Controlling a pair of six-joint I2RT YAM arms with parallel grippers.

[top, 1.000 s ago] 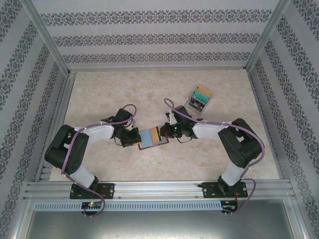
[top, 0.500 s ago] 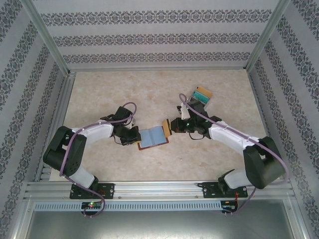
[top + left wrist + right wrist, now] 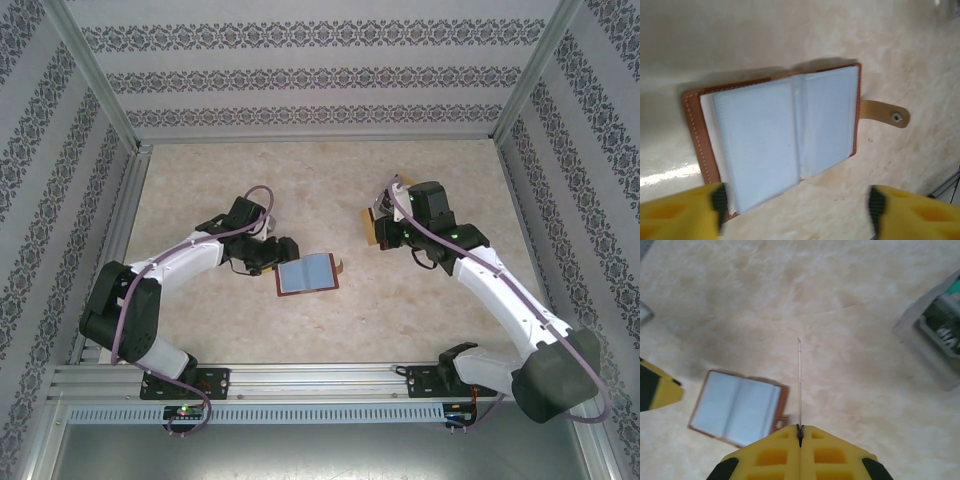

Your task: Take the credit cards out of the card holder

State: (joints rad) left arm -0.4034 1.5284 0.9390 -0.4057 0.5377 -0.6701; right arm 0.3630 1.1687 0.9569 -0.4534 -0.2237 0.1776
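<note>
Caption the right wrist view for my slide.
Right tool holds a credit card edge-on; open card holder lies on table.

**Room around the card holder (image 3: 307, 272)**

It lay spread open, with bare table (image 3: 250, 180) beyond and before it. The left gripper (image 3: 287, 248) crowded its far-left corner. The right gripper (image 3: 374, 229), pinching a credit card (image 3: 799, 375), and a clear box (image 3: 935, 340) stood off rightward.

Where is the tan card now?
In the top view, the tan card is pinched in the right gripper, right of the open card holder, near the clear box.
</note>
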